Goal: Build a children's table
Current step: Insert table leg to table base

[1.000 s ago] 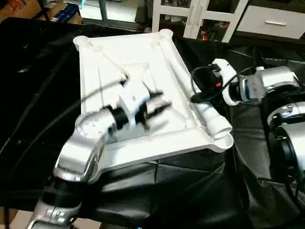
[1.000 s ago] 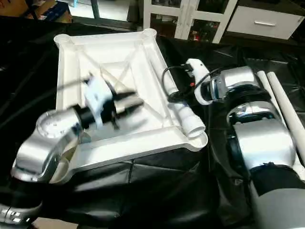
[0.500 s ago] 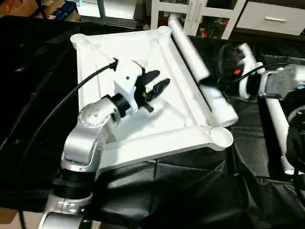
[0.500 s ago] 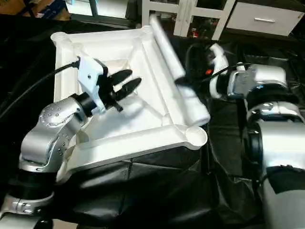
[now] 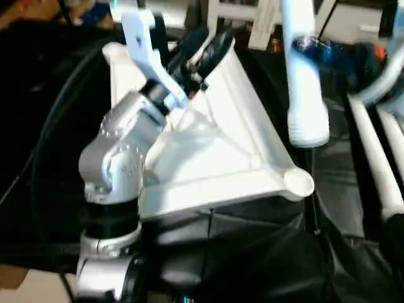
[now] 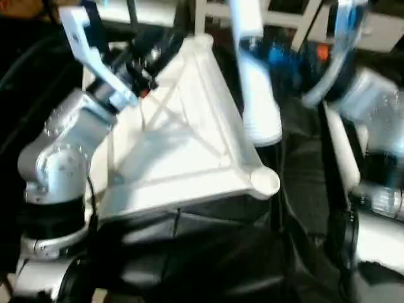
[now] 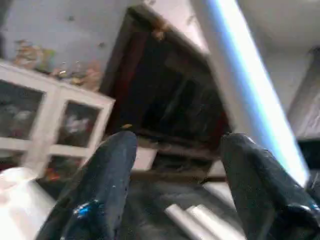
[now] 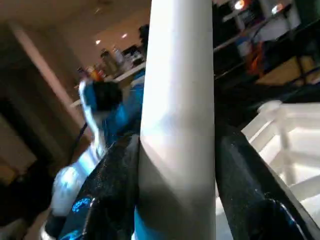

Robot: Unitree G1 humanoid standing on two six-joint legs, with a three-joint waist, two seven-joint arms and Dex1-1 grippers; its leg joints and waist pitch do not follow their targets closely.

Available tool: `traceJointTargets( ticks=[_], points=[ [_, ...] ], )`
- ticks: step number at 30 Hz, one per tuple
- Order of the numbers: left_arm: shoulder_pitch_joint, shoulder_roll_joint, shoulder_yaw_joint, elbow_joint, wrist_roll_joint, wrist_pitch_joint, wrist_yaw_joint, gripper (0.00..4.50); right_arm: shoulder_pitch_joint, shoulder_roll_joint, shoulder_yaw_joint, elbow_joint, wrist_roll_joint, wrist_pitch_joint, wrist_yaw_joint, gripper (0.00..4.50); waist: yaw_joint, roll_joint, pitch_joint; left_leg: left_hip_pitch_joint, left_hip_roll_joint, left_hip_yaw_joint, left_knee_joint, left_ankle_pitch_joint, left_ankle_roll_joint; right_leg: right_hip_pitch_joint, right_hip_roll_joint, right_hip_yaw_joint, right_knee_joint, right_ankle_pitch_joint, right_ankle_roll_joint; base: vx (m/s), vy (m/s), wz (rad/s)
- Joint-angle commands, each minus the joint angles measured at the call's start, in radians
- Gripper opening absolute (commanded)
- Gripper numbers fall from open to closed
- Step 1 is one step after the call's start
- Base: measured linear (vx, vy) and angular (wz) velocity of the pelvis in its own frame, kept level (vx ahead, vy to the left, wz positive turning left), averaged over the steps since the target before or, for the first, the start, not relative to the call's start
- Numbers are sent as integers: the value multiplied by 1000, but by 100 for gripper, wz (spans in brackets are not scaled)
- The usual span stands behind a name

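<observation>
Big white table top (image 5: 214,151) lying upside down on a black cloth (image 5: 265,252), ribs up, round corner socket (image 5: 298,182) at the near corner. One white leg (image 8: 177,115) squeezed between the two black fingers (image 8: 112,185) of the right gripper (image 8: 175,190), held upright above the top's right edge. Left gripper (image 7: 175,165) up over the far end, fingers spread apart, holding nothing. Two more legs (image 5: 379,158) lying on the cloth at the right.

Head pair downward — wrist cameras close-up
</observation>
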Motion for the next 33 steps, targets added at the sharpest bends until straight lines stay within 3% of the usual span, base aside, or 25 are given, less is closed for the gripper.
traceJointTargets(
  ticks=[1,4,8,16,19,28,33],
  points=[
    [-43,-16,11,-26,-85,47,8,321,19,-11,-17,-100,39,26,-22,181,-2,-6,-89,57,81,-45,-69,-69,81,50,-57,28,-60,-16,-303,0,0,0],
    [-66,-22,27,-16,-143,74,4,348,41,-13,-19,-147,42,32,-39,181,-5,-6,-87,58,78,-48,-73,-91,56,48,-58,29,-67,-64,-272,0,0,0],
    [-97,-32,71,9,-248,137,24,385,80,-35,-3,-218,58,48,-44,181,-5,-4,-90,59,76,-49,-73,-60,54,50,-56,28,-65,-36,-260,0,0,0],
    [-101,-36,99,7,-426,237,36,437,125,-63,39,-278,61,39,-51,181,-3,-5,-95,58,75,-46,-66,3,94,53,-53,27,-55,73,-282,0,0,0],
    [-87,-18,66,-6,-402,266,38,449,139,-81,61,-301,58,29,-35,181,-2,-5,-95,58,76,-47,-67,3,98,56,-53,27,-57,60,-270,0,0,0],
    [-91,17,66,34,-377,250,87,450,172,-135,116,-318,34,-6,-12,180,-5,-7,-96,59,76,-49,-66,-10,82,57,-53,27,-57,44,-256,0,0,0],
    [-93,18,87,46,-404,246,92,410,174,-149,131,-311,22,-27,-13,180,-4,-8,-99,59,76,-48,-64,3,91,58,-54,27,-54,59,-268,0,0,0]
  ],
)
